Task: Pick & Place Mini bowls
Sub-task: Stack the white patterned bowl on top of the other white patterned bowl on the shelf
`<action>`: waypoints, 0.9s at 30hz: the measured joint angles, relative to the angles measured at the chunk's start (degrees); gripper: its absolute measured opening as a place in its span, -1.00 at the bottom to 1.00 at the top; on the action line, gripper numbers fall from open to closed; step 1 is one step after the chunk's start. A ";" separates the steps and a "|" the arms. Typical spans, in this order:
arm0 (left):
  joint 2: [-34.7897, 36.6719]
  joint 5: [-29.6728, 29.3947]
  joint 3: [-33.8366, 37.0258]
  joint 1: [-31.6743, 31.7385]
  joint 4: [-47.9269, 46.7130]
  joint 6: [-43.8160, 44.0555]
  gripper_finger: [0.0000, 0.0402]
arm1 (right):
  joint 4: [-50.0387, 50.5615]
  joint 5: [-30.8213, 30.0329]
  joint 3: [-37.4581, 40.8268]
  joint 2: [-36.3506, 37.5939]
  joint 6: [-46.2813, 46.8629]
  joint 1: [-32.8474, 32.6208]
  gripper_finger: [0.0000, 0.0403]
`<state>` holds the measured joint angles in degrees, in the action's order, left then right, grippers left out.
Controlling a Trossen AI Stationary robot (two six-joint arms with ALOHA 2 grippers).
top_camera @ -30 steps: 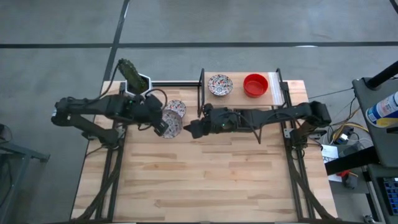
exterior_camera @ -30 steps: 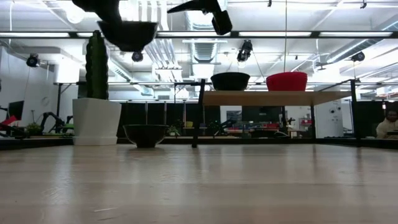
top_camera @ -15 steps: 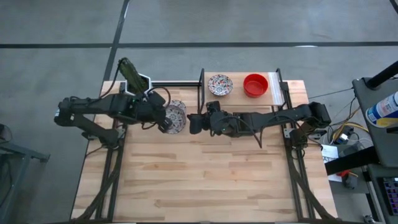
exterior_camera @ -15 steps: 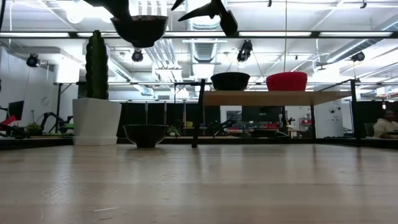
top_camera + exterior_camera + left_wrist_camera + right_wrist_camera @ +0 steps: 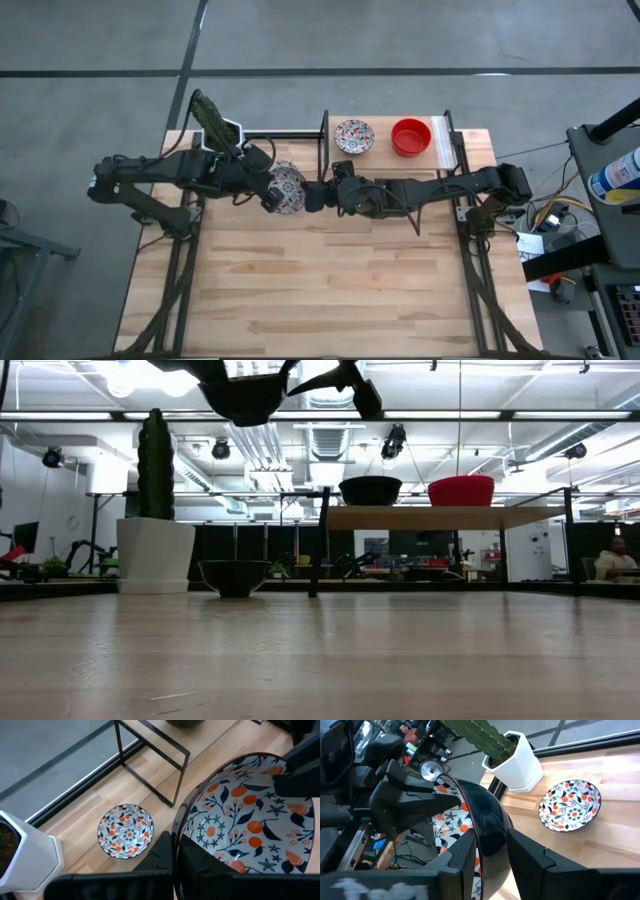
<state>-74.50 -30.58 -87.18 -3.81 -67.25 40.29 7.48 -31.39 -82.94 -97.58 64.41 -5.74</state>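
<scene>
From above, the left gripper holds a small white bowl with a red-and-blue floral pattern in the air over the light wooden table, and the right gripper meets that bowl from the other side. The left wrist view shows what the overhead one does not: the left fingers pinch the bowl's rim, and a second floral bowl lies on the tabletop below, largely covered from above. In the right wrist view the right arm's dark fingers straddle the held bowl's rim, one on each side; whether they press on it cannot be told. That view also shows the white hexagonal pot with a green cactus just beside the resting bowl. On the raised wooden shelf sit a third floral bowl and a plain glossy red bowl, side by side. The level view alone shows the held bowl high above the table.
</scene>
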 joint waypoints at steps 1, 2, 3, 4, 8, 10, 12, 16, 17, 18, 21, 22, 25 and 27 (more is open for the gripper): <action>0.00 0.08 0.00 0.00 0.12 -0.09 -0.98 | 0.16 0.11 0.00 0.00 0.31 0.03 -0.47; 0.00 0.14 0.02 0.00 0.21 -0.13 -0.98 | 0.40 0.17 0.00 0.00 0.66 0.11 -0.48; 0.00 0.23 0.06 0.00 0.21 -0.13 -0.98 | 0.53 0.26 0.00 0.00 0.87 0.11 -0.49; 0.00 0.30 0.09 0.00 0.21 -0.13 -0.99 | 0.66 0.41 0.00 0.00 1.07 0.13 -0.50; 0.00 0.47 0.09 0.01 0.44 -0.13 -0.98 | 1.01 2.23 0.00 0.00 1.43 0.35 -0.67; 0.00 0.45 -0.04 0.02 0.91 -0.13 -0.96 | 1.71 2.90 0.02 0.00 1.37 0.44 -0.79; 0.06 0.23 -0.30 0.02 2.44 -0.11 -0.92 | 2.25 2.68 0.09 -0.08 1.18 0.45 -0.89; 0.16 0.10 -1.56 0.02 3.96 -0.07 -0.84 | 2.67 2.74 0.11 -0.09 1.41 0.74 -0.93; 0.17 0.12 -1.75 0.00 4.33 -0.09 -0.83 | 2.87 3.03 0.09 -0.09 1.56 0.83 -0.94; 0.17 0.10 -1.92 0.00 4.75 -0.15 -0.81 | 3.17 3.40 0.09 -0.09 1.69 0.93 -0.94; 0.21 -0.16 -2.78 -0.04 5.55 -1.33 -0.76 | 3.25 4.44 0.10 -0.09 1.65 1.25 -0.95; 0.28 -0.24 -3.15 -0.04 6.25 -1.94 -0.74 | 3.05 4.46 0.09 -0.09 1.63 1.41 -0.96; 0.46 -0.41 -4.24 -0.04 7.39 -4.20 -0.70 | 2.32 5.40 0.06 -0.04 1.29 1.88 -0.96; 0.44 -0.78 -5.15 -0.11 8.23 -5.86 -0.67 | 2.20 5.97 0.02 -0.02 1.09 2.25 -0.96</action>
<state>-74.06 -31.36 -92.32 -3.92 -59.03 34.44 9.68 -25.42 -82.91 -97.60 65.50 -3.49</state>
